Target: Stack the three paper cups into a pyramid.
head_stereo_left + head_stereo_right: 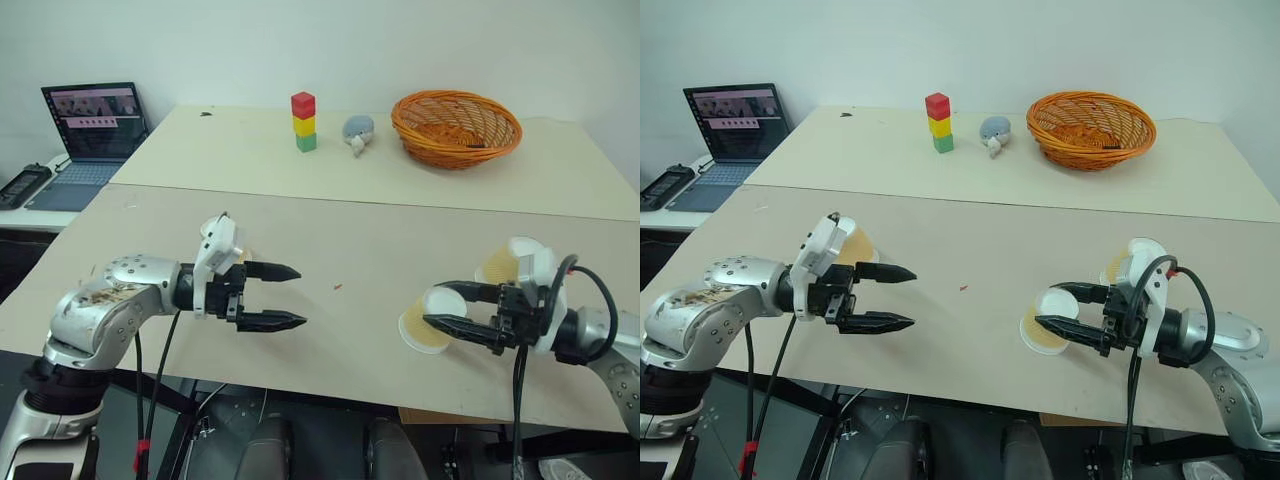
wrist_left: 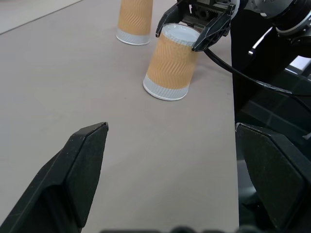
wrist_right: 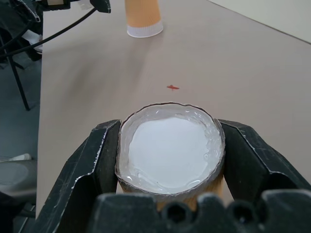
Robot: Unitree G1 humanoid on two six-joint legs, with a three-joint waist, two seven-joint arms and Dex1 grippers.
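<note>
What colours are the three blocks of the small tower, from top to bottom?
Red, yellow, green: the block tower shows best in the left eye view.

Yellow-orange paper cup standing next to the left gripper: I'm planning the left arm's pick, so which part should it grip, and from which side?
The yellow-orange paper cup stands mouth-down on the beige table, narrow base up, so no rim offers a pinch. Probably grip its tapered side wall at mid-height, coming in level from the near side; the open left gripper is beside it.
</note>
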